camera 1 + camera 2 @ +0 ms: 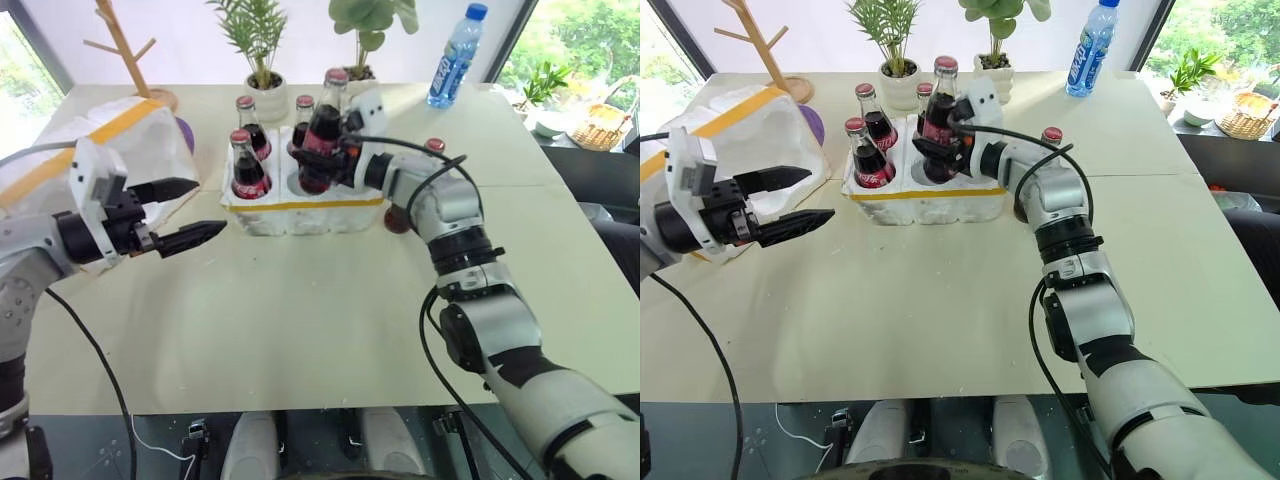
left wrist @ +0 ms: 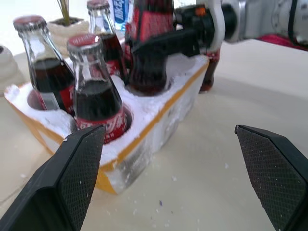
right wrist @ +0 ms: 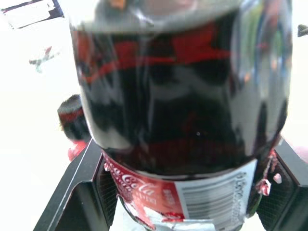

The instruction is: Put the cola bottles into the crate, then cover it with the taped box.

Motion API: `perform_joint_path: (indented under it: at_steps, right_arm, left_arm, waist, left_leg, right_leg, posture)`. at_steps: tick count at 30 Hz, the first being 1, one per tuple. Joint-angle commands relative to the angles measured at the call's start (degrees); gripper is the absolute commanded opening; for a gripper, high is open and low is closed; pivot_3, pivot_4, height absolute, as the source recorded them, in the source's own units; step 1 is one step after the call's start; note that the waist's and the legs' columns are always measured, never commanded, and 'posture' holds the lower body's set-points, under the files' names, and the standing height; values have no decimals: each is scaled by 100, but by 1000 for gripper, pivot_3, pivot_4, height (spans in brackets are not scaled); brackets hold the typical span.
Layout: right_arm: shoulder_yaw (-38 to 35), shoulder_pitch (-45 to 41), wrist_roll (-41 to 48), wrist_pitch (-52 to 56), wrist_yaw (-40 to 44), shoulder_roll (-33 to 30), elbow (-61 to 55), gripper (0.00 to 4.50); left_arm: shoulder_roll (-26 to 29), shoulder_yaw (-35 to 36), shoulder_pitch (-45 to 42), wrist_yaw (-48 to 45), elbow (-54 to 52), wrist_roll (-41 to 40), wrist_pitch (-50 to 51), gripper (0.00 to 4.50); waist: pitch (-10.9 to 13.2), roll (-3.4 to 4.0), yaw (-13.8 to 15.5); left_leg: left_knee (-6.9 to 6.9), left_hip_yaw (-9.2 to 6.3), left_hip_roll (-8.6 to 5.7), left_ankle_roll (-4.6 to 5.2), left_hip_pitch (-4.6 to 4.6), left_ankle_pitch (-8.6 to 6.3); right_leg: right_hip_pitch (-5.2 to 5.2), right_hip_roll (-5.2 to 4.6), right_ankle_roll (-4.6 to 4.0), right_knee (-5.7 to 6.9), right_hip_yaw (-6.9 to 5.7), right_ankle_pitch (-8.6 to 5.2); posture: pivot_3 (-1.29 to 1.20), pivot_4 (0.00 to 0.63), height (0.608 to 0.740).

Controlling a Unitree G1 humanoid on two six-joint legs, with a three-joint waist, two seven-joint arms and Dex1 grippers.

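A beige table [image 1: 330, 330] spans most of the frame. At its far edge, upper left, stands a wooden branch-shaped stand [image 1: 125, 45] on a round base. Top centre are two potted plants: a palm [image 1: 258, 40] in a white pot and, right of it, a broad-leaved plant [image 1: 370, 25]. Upper right stands a clear water bottle [image 1: 455, 55] with a blue cap. Off the table, far right, sits a wicker basket [image 1: 605, 120] beside another small plant [image 1: 545, 85].
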Motion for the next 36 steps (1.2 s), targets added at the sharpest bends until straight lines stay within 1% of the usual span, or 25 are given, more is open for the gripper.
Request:
perform_joint_path:
  at_steps: [1,6,8,9,10,12,15,16,22,26,28,30,32,34,36]
  right_arm:
    - [201,65,-206,-441,146,161,-160,2861]
    - [459,83,-818,-936,-143,341,642,2861]
    - [506,40,-1036,-1080,-265,331,940,3885]
    - [479,48,-1036,-1086,-229,323,963,4270]
    - [424,93,-976,-1045,-156,305,843,4446]
    - [332,267,-806,-841,29,213,325,4446]
    - [229,736,-436,-90,276,-95,-1067,4446]
    - [124,921,-208,343,272,-193,-1625,4446]
    - [-710,2018,1400,3198,-103,-777,-4539,4446]
    - [-1285,2687,1912,4223,-535,-1194,-5686,4446]
    - [-1666,3057,2010,4482,-754,-1441,-6146,4446]
    - [-1940,3422,1941,4509,-974,-1692,-6461,4446]
    - [-2092,3917,1641,4192,-1183,-1956,-6663,4446]
    - [-2256,4213,1447,3904,-1449,-1943,-6680,4446]
    - [-2332,4255,1362,3552,-1689,-1747,-6603,4446]
  left_arm:
    - [-26,-52,-138,83,-56,22,-120,4500]
    - [-55,-161,-226,100,-41,28,-146,4500]
    - [-50,-214,-290,81,-21,32,-157,4500]
    - [-49,-241,-314,72,-19,34,-159,4500]
    - [-47,-270,-334,56,-27,26,-154,4500]
    - [-27,-329,-348,1,-55,-2,-145,4500]
    - [-27,-427,-393,-81,-58,-46,-126,4500]
    - [-46,-479,-432,-110,-41,-54,-119,4500]
    - [-271,-988,-715,-334,78,31,-203,4500]
    - [-450,-1342,-1080,-542,375,184,-334,4500]
    - [-536,-1507,-1287,-659,519,257,-392,4500]
    - [-612,-1618,-1460,-757,660,307,-424,4500]
    - [-686,-1724,-1613,-874,799,379,-493,4500]
    - [-762,-1814,-1737,-948,913,433,-540,4500]
    - [-830,-1879,-1822,-1006,1002,505,-573,4500]
  waist:
    - [0,0,5]
    - [-3,-4,-36]
    - [-6,-7,-102]
    - [-6,-6,-121]
    - [-7,-6,-126]
    - [-8,-5,-123]
    - [-8,-5,-55]
    - [-8,-5,-32]
    - [-7,-4,66]
    - [-7,-5,65]
    - [-7,-5,68]
    - [-7,-5,72]
    - [-8,-6,67]
    - [-8,-6,60]
    - [-7,-5,32]
  left_leg:
    - [0,-1,0,0,0,0]
    - [1,1,-1,-1,7,1]
    - [1,-2,0,-3,15,2]
    - [1,-3,0,-5,19,3]
    - [1,-4,0,-6,23,4]
    - [1,-7,0,-7,31,4]
    - [1,-19,0,-8,22,4]
    - [2,-23,0,-8,15,4]
    - [2,-20,-1,-4,8,2]
    - [3,-18,-7,-4,14,2]
    - [3,-19,-12,-3,15,2]
    - [3,-21,-13,-3,14,2]
    - [3,-21,-16,-2,13,1]
    - [3,-21,-15,-1,13,1]
    - [3,-21,-15,-1,14,1]
  right_leg:
    - [0,1,0,0,0,0]
    - [3,1,0,5,1,0]
    - [10,3,-1,8,0,0]
    - [13,3,-1,10,1,0]
    - [18,2,-1,11,1,0]
    - [28,-1,-2,13,0,1]
    - [25,-4,-2,12,-5,1]
    - [23,-5,-2,9,-6,1]
    - [18,-6,-1,0,-9,0]
    - [21,-3,-1,3,-8,0]
    - [22,3,-2,4,-8,0]
    - [22,5,-2,2,-8,0]
    - [21,6,-2,0,-7,0]
    - [21,10,-1,-2,-6,-1]
    - [21,16,-1,-2,-2,-1]
  posture:
    - [0,150,740]
    - [0,150,740]
    - [0,150,740]
    - [0,150,740]
    - [0,150,740]
    - [0,150,740]
    - [0,150,740]
    - [0,150,740]
    - [0,150,740]
    - [0,150,740]
    - [0,150,740]
    - [0,150,740]
    - [0,150,740]
    - [0,150,740]
    - [0,150,740]
